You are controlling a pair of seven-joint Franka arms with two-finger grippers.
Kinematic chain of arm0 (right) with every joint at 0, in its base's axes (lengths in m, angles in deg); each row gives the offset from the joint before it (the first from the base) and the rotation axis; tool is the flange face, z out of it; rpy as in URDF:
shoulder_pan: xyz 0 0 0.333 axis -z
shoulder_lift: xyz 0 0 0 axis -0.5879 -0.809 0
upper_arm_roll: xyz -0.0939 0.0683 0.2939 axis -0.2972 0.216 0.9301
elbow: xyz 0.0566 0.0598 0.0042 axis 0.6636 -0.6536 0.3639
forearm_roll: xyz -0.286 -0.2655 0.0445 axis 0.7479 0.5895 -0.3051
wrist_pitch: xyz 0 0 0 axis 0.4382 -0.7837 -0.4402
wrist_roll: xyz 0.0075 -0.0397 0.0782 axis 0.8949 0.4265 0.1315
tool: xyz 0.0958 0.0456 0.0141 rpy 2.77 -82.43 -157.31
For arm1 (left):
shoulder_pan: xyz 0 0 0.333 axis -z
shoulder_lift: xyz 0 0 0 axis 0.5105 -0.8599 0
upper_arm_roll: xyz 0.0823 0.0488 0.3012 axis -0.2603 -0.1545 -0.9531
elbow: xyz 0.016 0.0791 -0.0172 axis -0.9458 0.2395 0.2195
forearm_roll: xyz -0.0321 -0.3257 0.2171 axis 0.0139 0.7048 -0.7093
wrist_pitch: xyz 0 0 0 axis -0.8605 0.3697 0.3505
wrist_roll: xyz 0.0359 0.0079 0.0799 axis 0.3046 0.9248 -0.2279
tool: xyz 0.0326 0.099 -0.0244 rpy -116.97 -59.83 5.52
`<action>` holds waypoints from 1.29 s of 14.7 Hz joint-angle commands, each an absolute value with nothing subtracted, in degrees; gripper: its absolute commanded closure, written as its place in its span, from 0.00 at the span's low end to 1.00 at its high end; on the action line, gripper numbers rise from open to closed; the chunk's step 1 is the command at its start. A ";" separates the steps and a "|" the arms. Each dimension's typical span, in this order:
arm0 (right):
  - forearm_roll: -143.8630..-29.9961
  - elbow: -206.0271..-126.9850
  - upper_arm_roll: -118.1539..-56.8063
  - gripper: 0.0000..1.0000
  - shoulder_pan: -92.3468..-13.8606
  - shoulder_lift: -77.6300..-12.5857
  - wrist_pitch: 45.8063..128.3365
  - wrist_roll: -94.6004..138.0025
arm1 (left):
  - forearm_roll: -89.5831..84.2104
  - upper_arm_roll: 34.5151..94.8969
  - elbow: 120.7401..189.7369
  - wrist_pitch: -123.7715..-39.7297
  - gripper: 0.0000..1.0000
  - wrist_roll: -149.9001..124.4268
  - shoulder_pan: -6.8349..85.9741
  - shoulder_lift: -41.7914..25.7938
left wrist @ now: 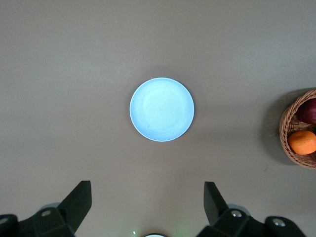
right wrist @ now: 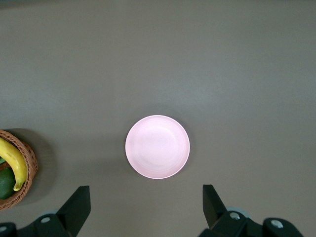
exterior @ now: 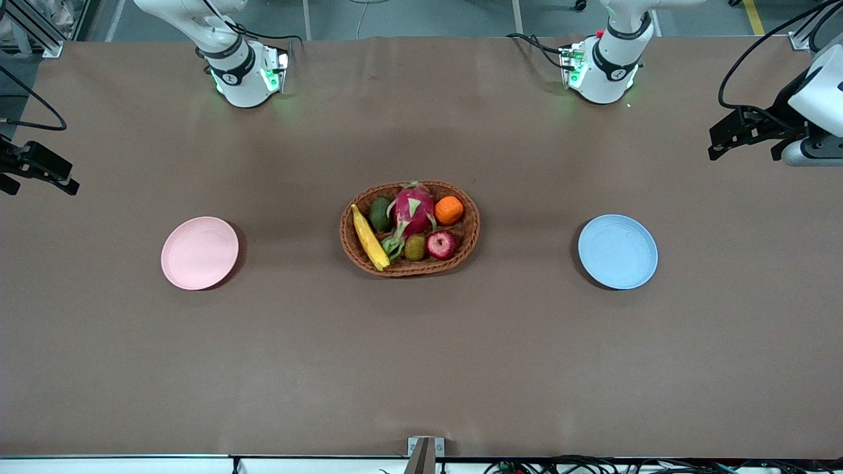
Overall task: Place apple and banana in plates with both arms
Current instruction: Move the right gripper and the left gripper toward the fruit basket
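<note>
Left claw (left wrist: 145,210): fingers spread wide, holding nothing, raised high over the left arm's end of the counter (exterior: 421,368), arm waiting; right claw (right wrist: 145,212): likewise wide and empty, raised over the right arm's end; blue plate (exterior: 618,251): bare, on the counter toward the left arm's end; pink plate (exterior: 199,253): bare, toward the right arm's end; wicker basket (exterior: 464,238): midway between the plates, well apart from both; apple (exterior: 441,245): in the basket, at its edge nearer the front camera, beside the kiwi (exterior: 415,247); banana (exterior: 369,238): in the basket along the rim at the right arm's end, beside the avocado (exterior: 380,214); dragon fruit (exterior: 413,209): basket centre; orange (exterior: 448,210): farther from the camera than the apple.
</note>
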State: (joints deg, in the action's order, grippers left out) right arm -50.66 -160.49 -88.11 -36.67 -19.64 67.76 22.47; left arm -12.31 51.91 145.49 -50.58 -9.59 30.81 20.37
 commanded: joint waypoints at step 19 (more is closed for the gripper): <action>-54.10 -162.67 -87.83 0.00 -58.75 -37.80 75.07 23.83 | -11.85 57.28 144.47 -66.61 0.00 -47.47 49.40 -0.30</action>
